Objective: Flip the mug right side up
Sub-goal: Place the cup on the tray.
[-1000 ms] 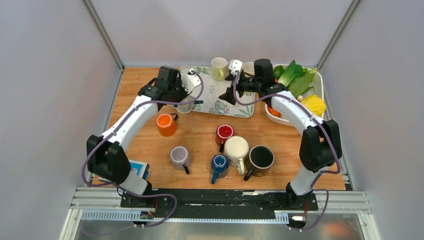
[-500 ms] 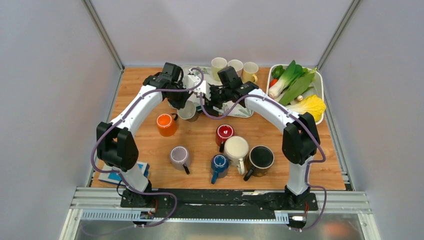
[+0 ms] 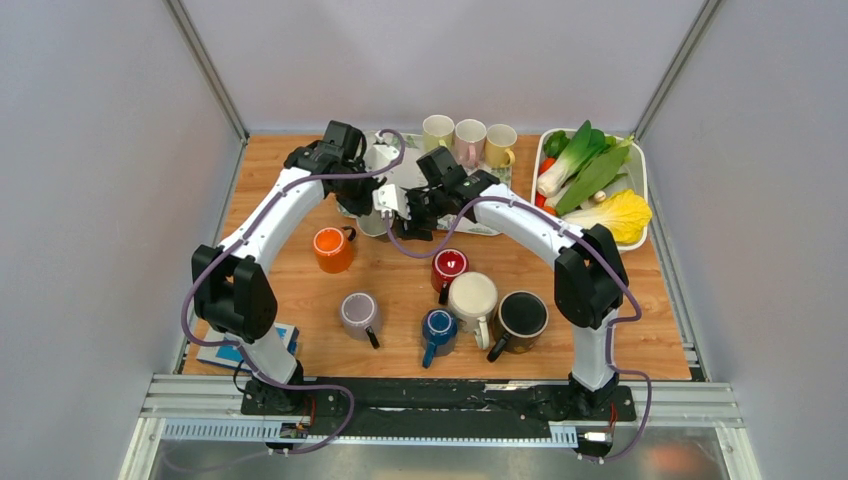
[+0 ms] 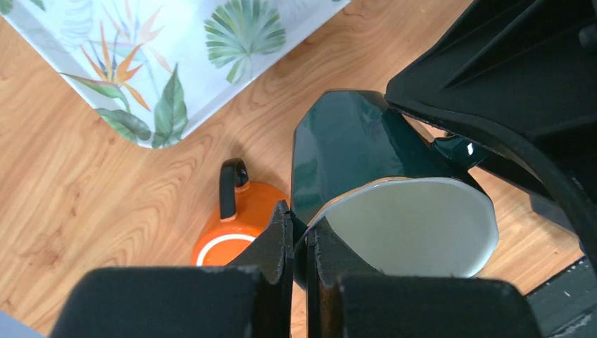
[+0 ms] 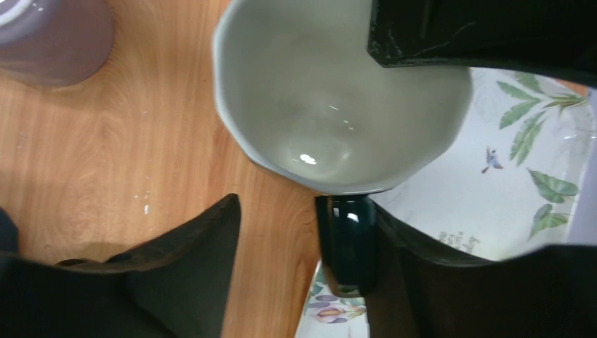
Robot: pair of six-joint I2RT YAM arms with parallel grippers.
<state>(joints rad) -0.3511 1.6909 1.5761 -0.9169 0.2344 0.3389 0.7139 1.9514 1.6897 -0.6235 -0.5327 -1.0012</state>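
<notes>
Over the near-left corner of the leaf-print tray, where your two arms meet in the top view, sits the dark green mug; a second ago your right arm was over the middle of the tray with its jaws wide. From the left wrist you see the left gripper pinched tight on the mug's rim, with its glossy faceted wall and off-white inside above the orange mug. From the right wrist, the right gripper stands half open astride the handle, one finger clear of it.
</notes>
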